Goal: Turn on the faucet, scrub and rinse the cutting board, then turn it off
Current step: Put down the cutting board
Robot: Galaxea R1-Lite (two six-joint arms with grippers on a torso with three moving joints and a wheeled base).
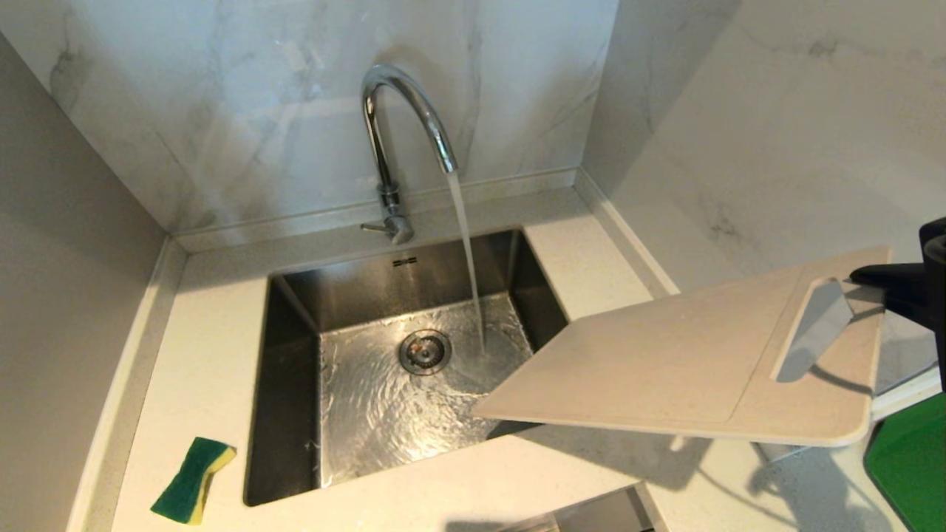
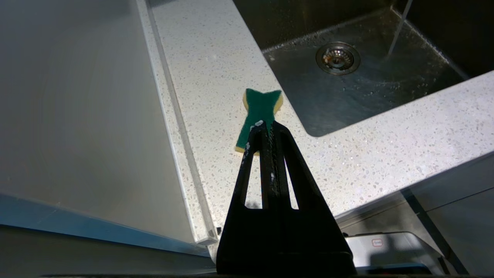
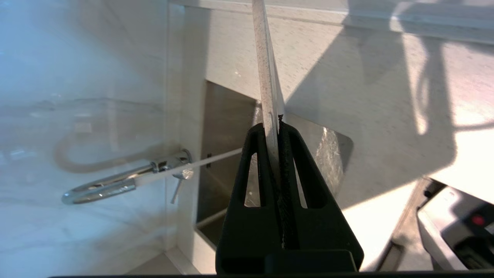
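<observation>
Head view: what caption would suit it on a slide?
Right gripper holds cutting board beside running faucet.

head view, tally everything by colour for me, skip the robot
chrome: 1, the faucet
steel: 1, the sink
beige: 1, the cutting board
green and yellow: 1, the sponge
solid green: 1, the slab at the right edge
total: 5

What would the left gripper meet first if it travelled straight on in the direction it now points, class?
Probably the green and yellow sponge lying on the countertop beside the sink. In the left wrist view the left gripper, fingers shut, lines up with it, though the depth between them is unclear.
</observation>
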